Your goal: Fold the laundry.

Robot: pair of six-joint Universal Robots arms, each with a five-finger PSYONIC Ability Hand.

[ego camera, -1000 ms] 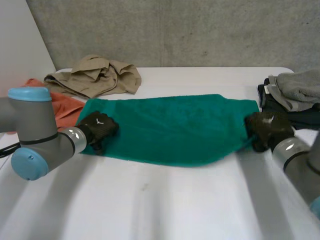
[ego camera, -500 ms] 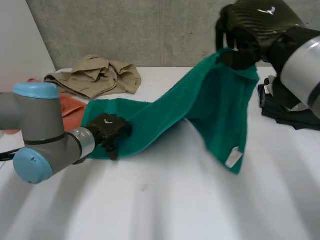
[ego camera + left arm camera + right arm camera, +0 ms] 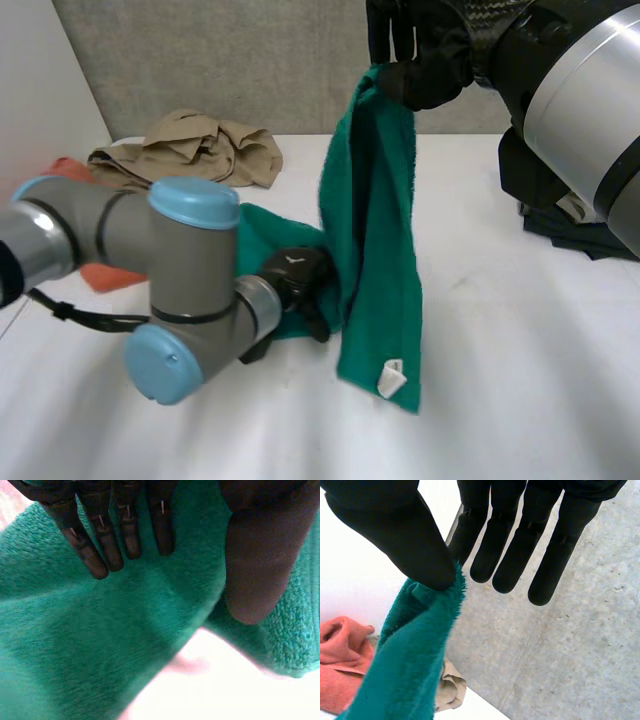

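Table [image 3: 500, 400]: white; all the laundry lies on it, wall [image 3: 250, 60] of grey concrete behind it.
Towel [image 3: 375, 250]: green terry, the task's thing. One end is lifted high over the table's middle and hangs down in a long narrow drape; the other end is bunched flat on the table at the left. The drape's bottom edge is just at the table; I cannot tell if it touches.
Right arm [image 3: 590, 110]: raised high, reaching in from the right, in front of the wall.
Left arm [image 3: 180, 290]: low over the table, elbow bent, wrist lying toward the towel's low end.
Tan garment [image 3: 190, 150]: crumpled heap at the far left of the table, by the wall, apart from the towel.
Dark pile [image 3: 580, 235]: dark clothes at the table's right edge, partly hidden behind the right arm.
Orange cloth [image 3: 105, 275]: at the left edge, mostly hidden behind the left arm, just beside the towel's low end.
Right hand [image 3: 425, 50]: grips the towel's top edge. In the right wrist view the thumb [image 3: 395, 535] nips the towel [image 3: 405, 680] against the nearest finger, the other fingers [image 3: 510, 545] straight and free.
Left hand [image 3: 295, 275]: on the towel's low end, on the table. In the left wrist view the fingers [image 3: 125, 530] lie nearly straight on the towel [image 3: 100, 645], the thumb [image 3: 260, 555] presses the cloth's edge opposite them, and cloth is nipped between.
Tag [image 3: 391, 375]: small, white, at the drape's bottom corner.
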